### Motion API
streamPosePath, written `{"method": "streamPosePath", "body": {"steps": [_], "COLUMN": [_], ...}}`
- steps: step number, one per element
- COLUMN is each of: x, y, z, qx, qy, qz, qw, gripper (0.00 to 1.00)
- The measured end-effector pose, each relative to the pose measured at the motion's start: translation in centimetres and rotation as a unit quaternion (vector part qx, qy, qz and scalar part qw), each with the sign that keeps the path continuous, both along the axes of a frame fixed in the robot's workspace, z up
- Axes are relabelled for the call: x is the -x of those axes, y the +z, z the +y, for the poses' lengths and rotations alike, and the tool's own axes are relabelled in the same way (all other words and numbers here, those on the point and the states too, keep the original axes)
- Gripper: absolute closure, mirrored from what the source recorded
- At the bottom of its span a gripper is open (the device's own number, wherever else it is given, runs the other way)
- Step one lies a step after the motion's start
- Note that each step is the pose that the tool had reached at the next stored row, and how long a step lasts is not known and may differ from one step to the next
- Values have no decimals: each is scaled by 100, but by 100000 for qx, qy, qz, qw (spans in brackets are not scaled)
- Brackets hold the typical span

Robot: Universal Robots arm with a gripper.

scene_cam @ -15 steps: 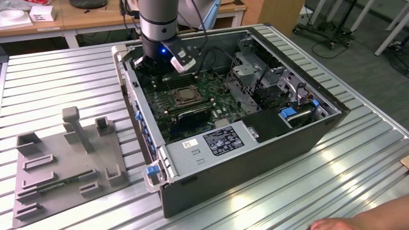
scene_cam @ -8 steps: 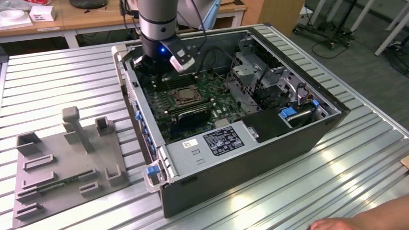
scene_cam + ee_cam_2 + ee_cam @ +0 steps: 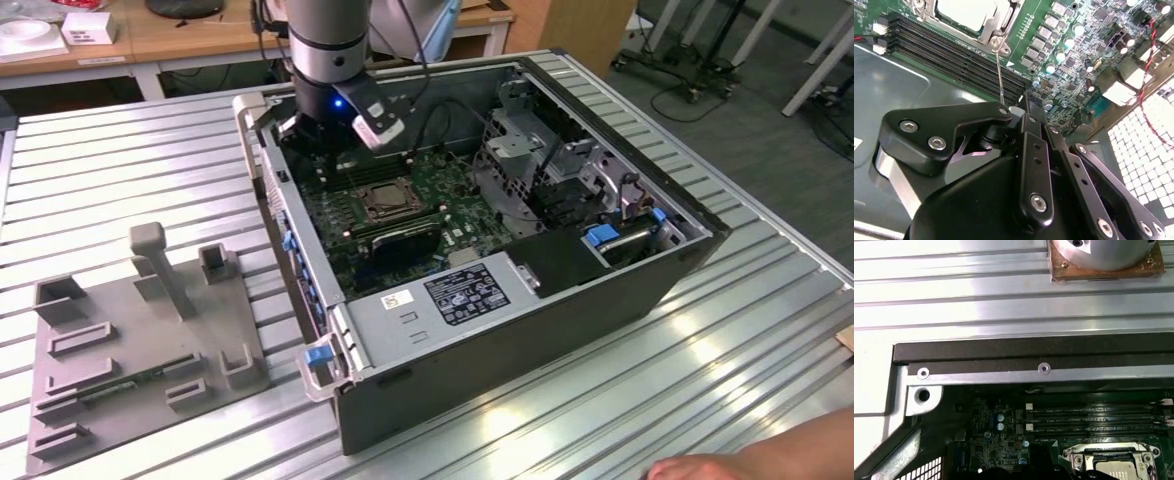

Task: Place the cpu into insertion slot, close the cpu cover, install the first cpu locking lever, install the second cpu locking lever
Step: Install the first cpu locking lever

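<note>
The cpu (image 3: 387, 197) lies in the insertion slot (image 3: 1070, 455) at the middle of the exterior view, with the cpu cover (image 3: 996, 27) seemingly down over it. A thin locking lever (image 3: 999, 75) rises from the socket's corner. Its end is just beside the gripper (image 3: 1026, 112), whose fingers look pressed together (on nothing I can make out). I judge lever-latching is in hand, and it calls for a fine, steady downward push. Both wrist views cut off the socket, and I cannot make out the second lever.
</note>
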State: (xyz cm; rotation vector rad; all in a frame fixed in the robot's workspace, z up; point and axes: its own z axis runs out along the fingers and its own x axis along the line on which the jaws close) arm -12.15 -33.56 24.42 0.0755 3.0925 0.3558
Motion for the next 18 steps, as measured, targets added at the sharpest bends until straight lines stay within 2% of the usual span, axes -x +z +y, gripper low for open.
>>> {"method": "streamPosePath", "body": {"steps": [8, 18], "x": [-47, -230], "y": [-9, -9], "z": [54, 71], "qx": [-2, -2], "qy": [-1, -347], "qz": [1, 4], "qw": [100000, 99999], "gripper": [90, 90]}}
